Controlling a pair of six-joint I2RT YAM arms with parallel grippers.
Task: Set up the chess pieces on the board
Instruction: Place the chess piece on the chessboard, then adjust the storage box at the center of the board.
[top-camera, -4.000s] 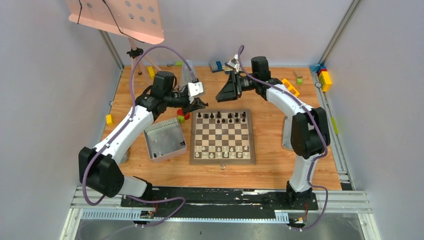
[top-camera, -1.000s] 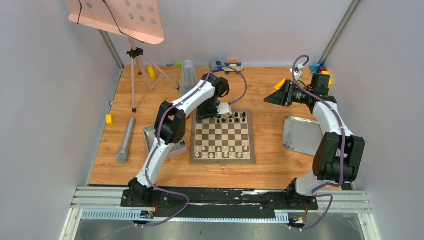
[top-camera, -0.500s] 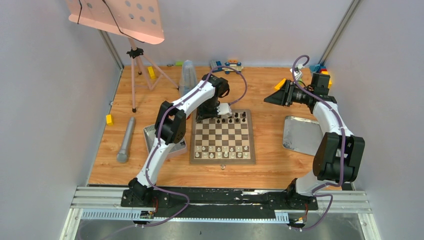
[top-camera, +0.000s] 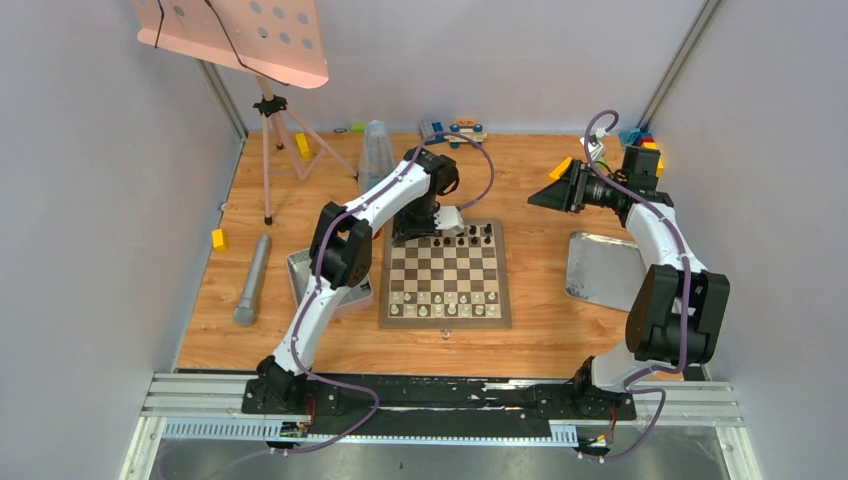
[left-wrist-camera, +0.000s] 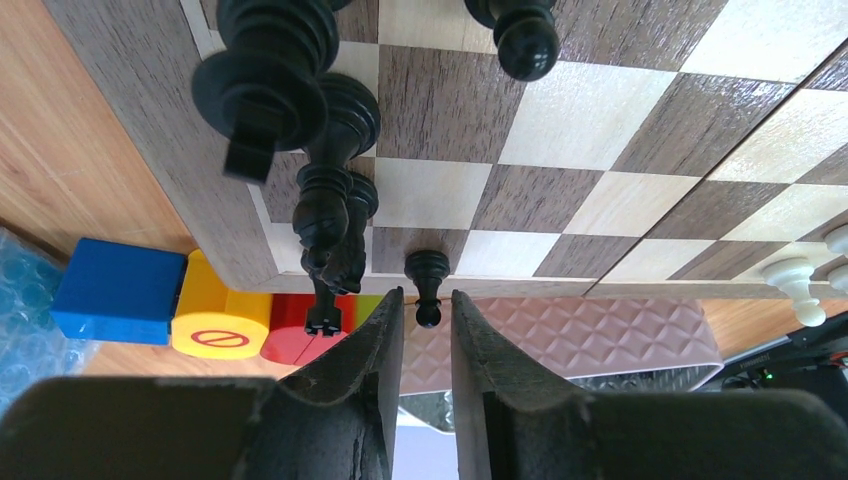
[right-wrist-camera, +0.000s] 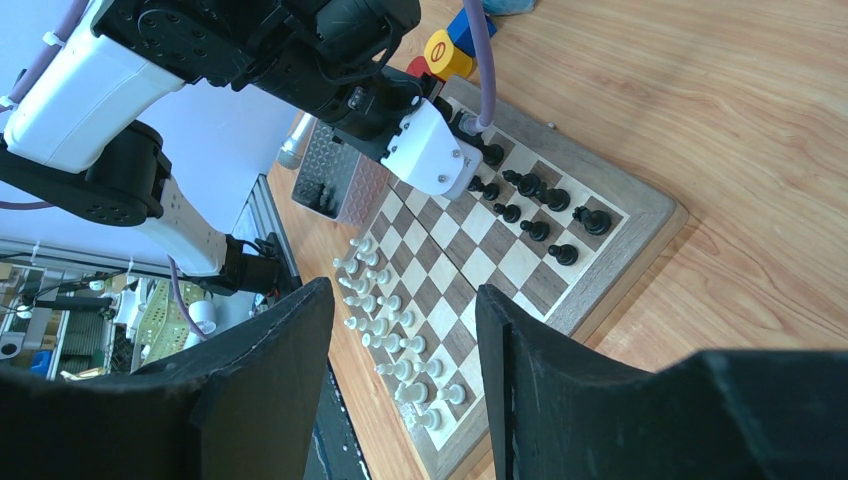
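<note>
Pawn (left-wrist-camera: 428, 280), black and upright on an edge square of the board (left-wrist-camera: 610, 200), stands between my left gripper's (left-wrist-camera: 427, 298) narrowly parted tips, untouched, while my right gripper (right-wrist-camera: 405, 295) hangs half open, empty, well apart.

Light was bright and even with soft shadows, overhead view sharp; left wrist view blurred the nearest black chess pieces (left-wrist-camera: 268, 85) and left claw (left-wrist-camera: 427, 300), right claw (right-wrist-camera: 402, 295) dark and soft.
</note>
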